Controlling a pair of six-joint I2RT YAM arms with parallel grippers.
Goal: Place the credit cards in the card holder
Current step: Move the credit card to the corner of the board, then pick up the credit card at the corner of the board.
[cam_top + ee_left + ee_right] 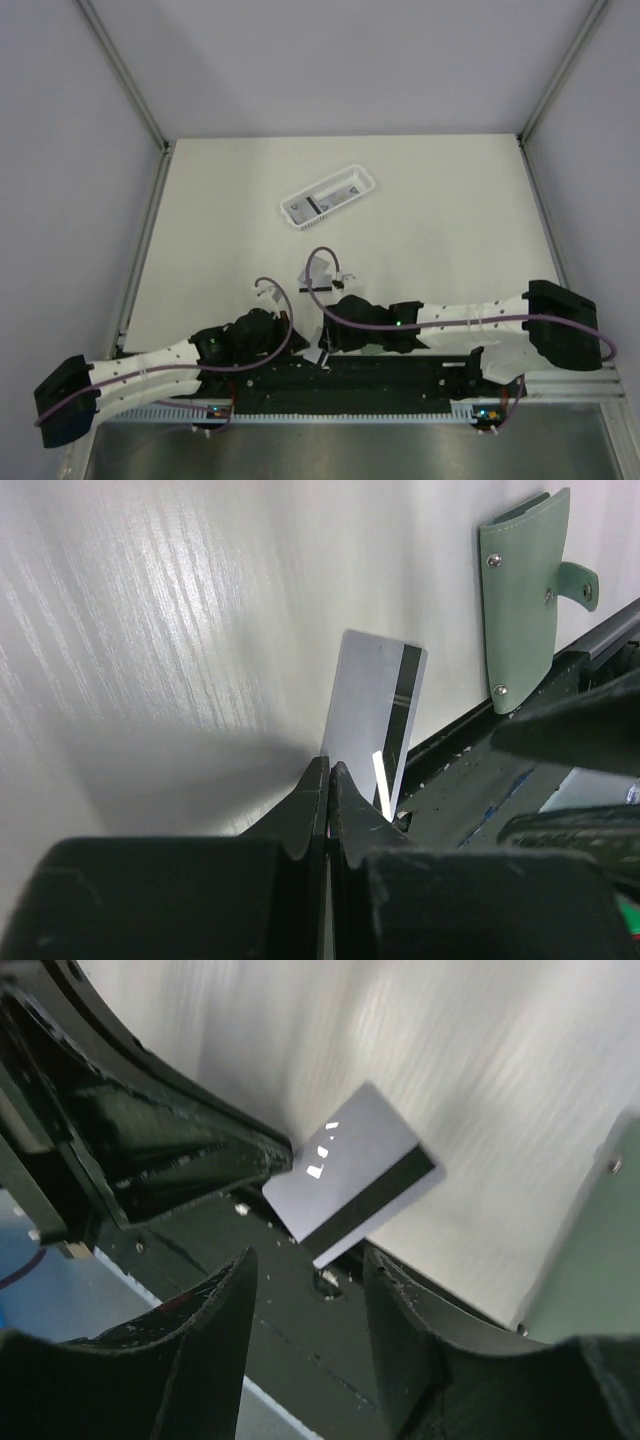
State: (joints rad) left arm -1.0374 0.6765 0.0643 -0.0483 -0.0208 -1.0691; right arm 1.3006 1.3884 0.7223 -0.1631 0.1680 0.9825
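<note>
A light-grey credit card (372,712) with a black stripe is tilted up at the table's near edge, one end over the black base rail (300,1350). My left gripper (328,772) is shut on the card, its tips pinching the card's edge. My right gripper (310,1265) is open above the rail, with the same card (345,1175) a little beyond its fingertips and nothing between them. The sage-green card holder (525,600) lies closed beside the card, its snap strap sticking out. It also shows at the right edge of the right wrist view (600,1250). In the top view the holder is mostly hidden under the right arm.
A white slotted basket (327,198) stands at mid-table, with another striped card (312,207) inside it. The two arms meet over the near edge, wrists close together. Grey walls and metal frame posts enclose the white table (450,230).
</note>
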